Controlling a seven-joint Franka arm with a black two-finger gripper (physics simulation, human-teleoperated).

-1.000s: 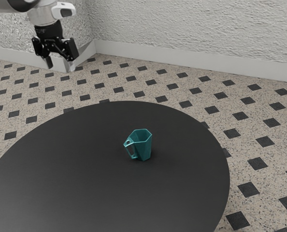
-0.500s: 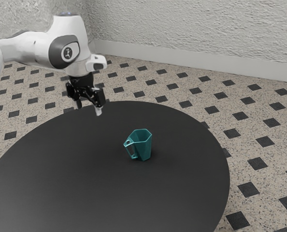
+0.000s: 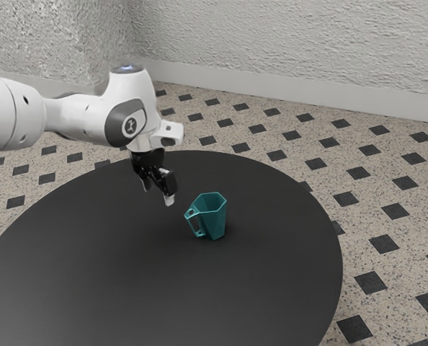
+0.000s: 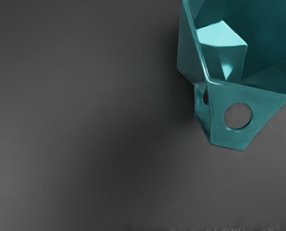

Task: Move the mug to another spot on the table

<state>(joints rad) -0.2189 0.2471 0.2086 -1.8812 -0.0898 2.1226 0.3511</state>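
Observation:
A teal faceted mug point(image 3: 210, 215) stands upright near the middle of the round black table point(image 3: 91, 274), its handle turned toward the exterior view's left. My gripper point(image 3: 164, 190) hangs just above the table, a short way to the exterior view's left of the mug and slightly higher than its rim. It is open, with nothing between its fingers, and it is not touching the mug. In the wrist view the mug point(image 4: 239, 72) is seen from above, its handle with a round hole pointing toward the hand's side and its inside empty.
The table's black top point(image 4: 85, 120) stretches bare around the mug. Beyond the table's edge lies a tiled floor point(image 3: 358, 144) with dark squares. A rough white wall point(image 3: 286, 36) runs along the back.
My arm has swung down and toward the exterior view's right, from high at the upper left to just above the table beside the mug. The mug has stayed still.

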